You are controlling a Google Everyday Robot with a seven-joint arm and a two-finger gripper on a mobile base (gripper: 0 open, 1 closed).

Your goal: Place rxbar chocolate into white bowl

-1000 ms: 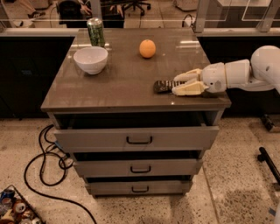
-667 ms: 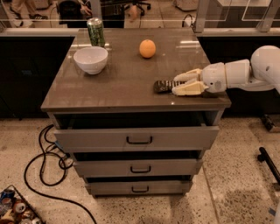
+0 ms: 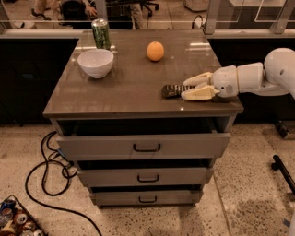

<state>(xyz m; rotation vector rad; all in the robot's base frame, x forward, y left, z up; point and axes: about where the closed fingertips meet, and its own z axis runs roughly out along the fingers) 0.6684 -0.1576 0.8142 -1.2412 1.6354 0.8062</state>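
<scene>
The white arm [image 3: 251,78] reaches in level from the right. Its gripper [image 3: 185,90] points left, held low.

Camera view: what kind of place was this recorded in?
Probably an office or lab: black rolling office chairs behind glass partitions, speckled hard floor, and a grey three-drawer cabinet with the robot's gripper at its top's front right.
</scene>
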